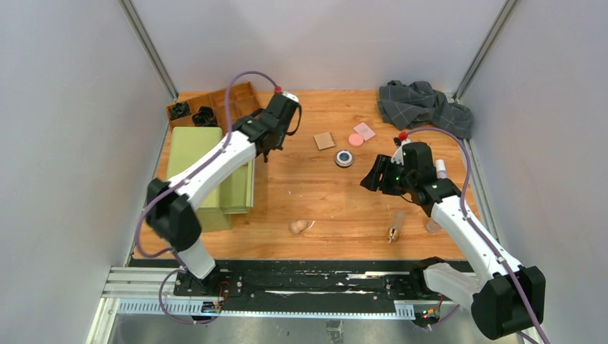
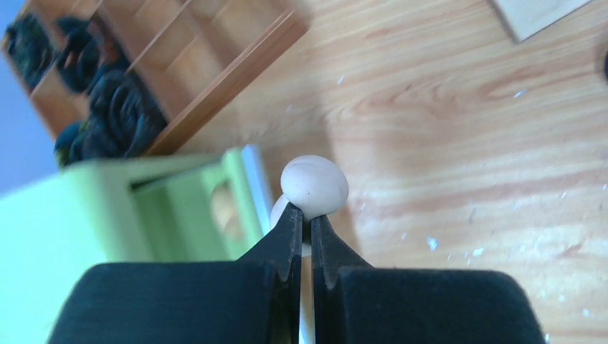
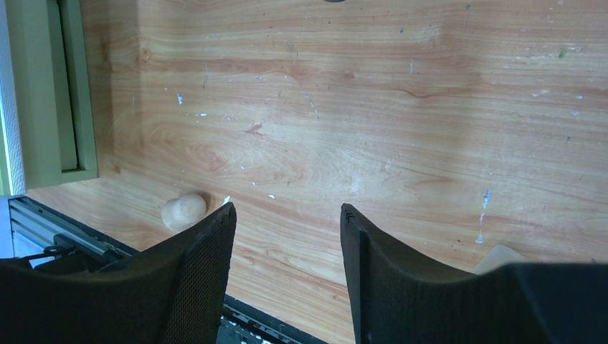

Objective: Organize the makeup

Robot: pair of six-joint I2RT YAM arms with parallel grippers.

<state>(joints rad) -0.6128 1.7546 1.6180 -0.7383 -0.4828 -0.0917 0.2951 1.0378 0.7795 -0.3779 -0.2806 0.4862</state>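
Note:
My left gripper (image 1: 267,150) (image 2: 305,215) is shut on a pale, rounded beige sponge (image 2: 313,185) and holds it above the table by the green box's right edge. My right gripper (image 1: 370,179) (image 3: 287,211) is open and empty over bare table. A second beige sponge (image 1: 299,226) (image 3: 183,211) lies near the front edge. A tan square pad (image 1: 325,140) (image 2: 538,11), pink disc (image 1: 355,140), pink square pad (image 1: 364,131) and round black-silver compact (image 1: 344,158) lie mid-table. A clear tube (image 1: 396,224) and a white-pink tube (image 1: 441,168) lie by the right arm.
A wooden divided organizer (image 1: 215,104) (image 2: 215,43) holding black items stands at the back left. A green box (image 1: 208,168) (image 2: 143,208) (image 3: 43,93) sits in front of it. A grey checked cloth (image 1: 423,106) lies at the back right. White walls close both sides.

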